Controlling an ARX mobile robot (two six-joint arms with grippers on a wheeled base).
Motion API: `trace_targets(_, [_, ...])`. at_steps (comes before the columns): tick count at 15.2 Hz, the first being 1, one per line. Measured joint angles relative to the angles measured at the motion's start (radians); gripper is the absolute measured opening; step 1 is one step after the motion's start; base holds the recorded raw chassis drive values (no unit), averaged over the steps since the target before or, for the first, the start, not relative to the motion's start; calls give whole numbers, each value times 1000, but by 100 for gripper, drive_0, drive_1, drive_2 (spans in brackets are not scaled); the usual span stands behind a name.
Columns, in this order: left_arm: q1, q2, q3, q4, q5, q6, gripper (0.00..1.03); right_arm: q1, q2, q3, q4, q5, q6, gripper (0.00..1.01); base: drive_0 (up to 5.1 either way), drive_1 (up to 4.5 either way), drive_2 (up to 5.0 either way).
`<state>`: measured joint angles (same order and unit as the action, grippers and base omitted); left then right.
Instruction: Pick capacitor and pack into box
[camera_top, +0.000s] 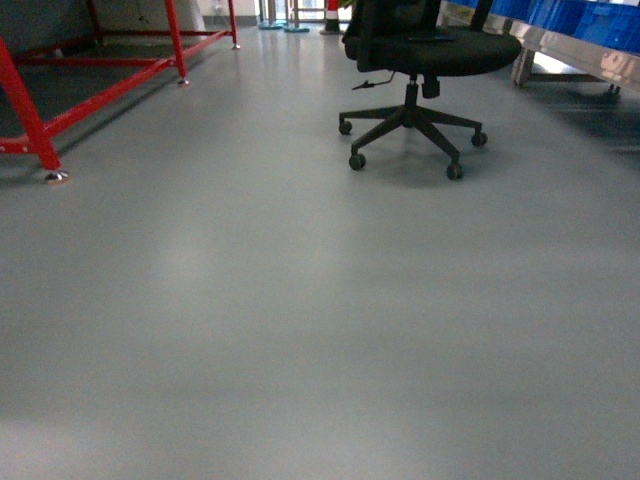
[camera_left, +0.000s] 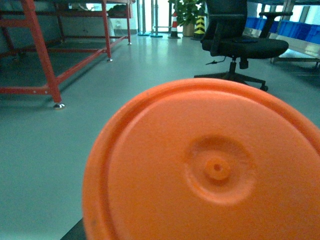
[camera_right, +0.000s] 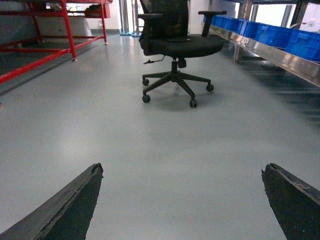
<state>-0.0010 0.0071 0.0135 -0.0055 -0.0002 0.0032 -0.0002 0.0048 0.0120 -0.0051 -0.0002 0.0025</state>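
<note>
Right up against my left wrist camera sits the capacitor (camera_left: 210, 165), its round orange end face filling most of that view; my left claw's fingers are hidden behind it, so I cannot tell how they stand. My right claw (camera_right: 180, 205) is spread wide with nothing between its dark fingertips (camera_right: 75, 200), above grey floor (camera_top: 300, 330), an office chair (camera_right: 175, 45) ahead.
</note>
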Motion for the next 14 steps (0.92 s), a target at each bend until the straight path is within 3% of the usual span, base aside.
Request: trace_targets(14, [0, 0, 0, 0, -2, 0, 44, 0, 0, 0, 0, 0, 0, 98, -500, 246, 246])
